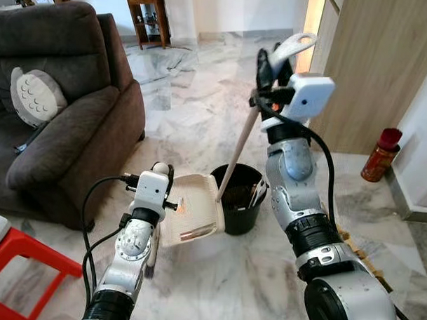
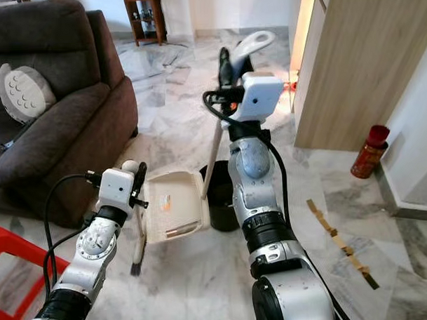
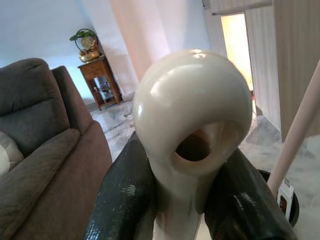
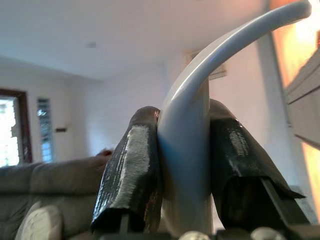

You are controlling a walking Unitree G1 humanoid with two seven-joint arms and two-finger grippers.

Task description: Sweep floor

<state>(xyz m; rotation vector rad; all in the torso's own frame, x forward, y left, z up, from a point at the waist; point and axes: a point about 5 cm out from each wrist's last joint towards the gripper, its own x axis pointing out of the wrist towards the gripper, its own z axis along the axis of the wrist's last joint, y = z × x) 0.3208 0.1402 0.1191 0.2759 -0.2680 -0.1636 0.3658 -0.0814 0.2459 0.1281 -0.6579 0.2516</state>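
The cream plastic dustpan (image 1: 193,208) is beside the round black plastic bucket (image 1: 241,198), its mouth facing the broom; this placement reads as the sweeping step, with the sweepings meant to go into the pan. A small brownish scrap lies at the pan's lower edge, so the pan may not be empty. The left gripper (image 3: 192,192) is clamped on the broom's cream, ball-ended upright handle (image 3: 192,115), black fingers (image 3: 125,200) pressing on either side just below the knob. The left arm is bent and reaches forward low, beside the arm of the dark brown fabric sofa (image 1: 53,102).

The right gripper (image 4: 184,170) grasps the pale, curved-topped dustpan handle (image 1: 294,45), both black fingers pinched on its neck. The right arm is raised, forearm upright, wrist at about the level of the sofa back, holding the long pale stick (image 1: 238,148) slanted so its lower end joins the dustpan's edge; that seems meant to hold the pan in place for the broom head, which is to the left of the pan. The grey-veined white marble floor (image 1: 198,111) stretches beyond. A red cylindrical spray can (image 1: 380,154) stands well apart by the wooden cabinet.
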